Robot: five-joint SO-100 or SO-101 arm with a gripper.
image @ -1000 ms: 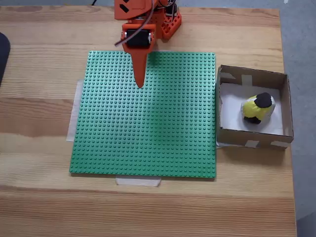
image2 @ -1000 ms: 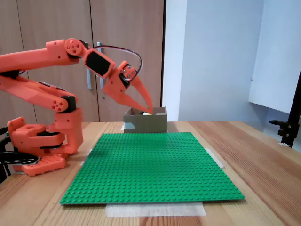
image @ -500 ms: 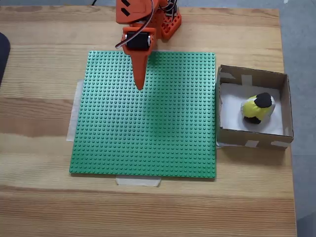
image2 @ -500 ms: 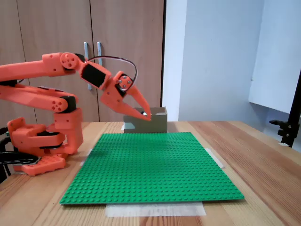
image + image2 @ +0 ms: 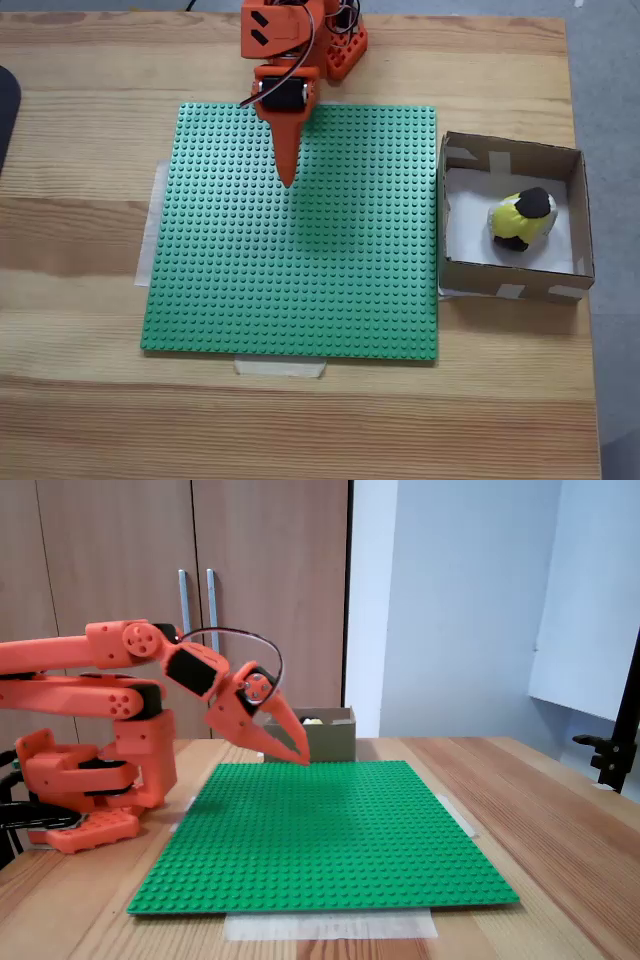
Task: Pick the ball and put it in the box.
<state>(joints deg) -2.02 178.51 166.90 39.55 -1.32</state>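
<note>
The yellow, black and white ball (image 5: 522, 220) lies inside the brown cardboard box (image 5: 512, 285) at the right of the table; its top peeks over the box wall (image 5: 313, 720) in a fixed view. My orange gripper (image 5: 289, 180) hangs shut and empty above the far part of the green baseplate (image 5: 290, 290), well left of the box. From the side, the gripper (image 5: 298, 759) points down at a slant, its tips just above the plate, in front of the box (image 5: 325, 742).
The green studded baseplate (image 5: 320, 830) is taped to the wooden table. The arm's orange base (image 5: 90, 780) stands at the table's far edge. A dark object (image 5: 5, 110) sits at the left edge. A black stand (image 5: 615, 750) is at the right.
The arm has lowered and folded back; the shut gripper dropped from above the box's height to just over the baseplate. The ball has stayed in the box.
</note>
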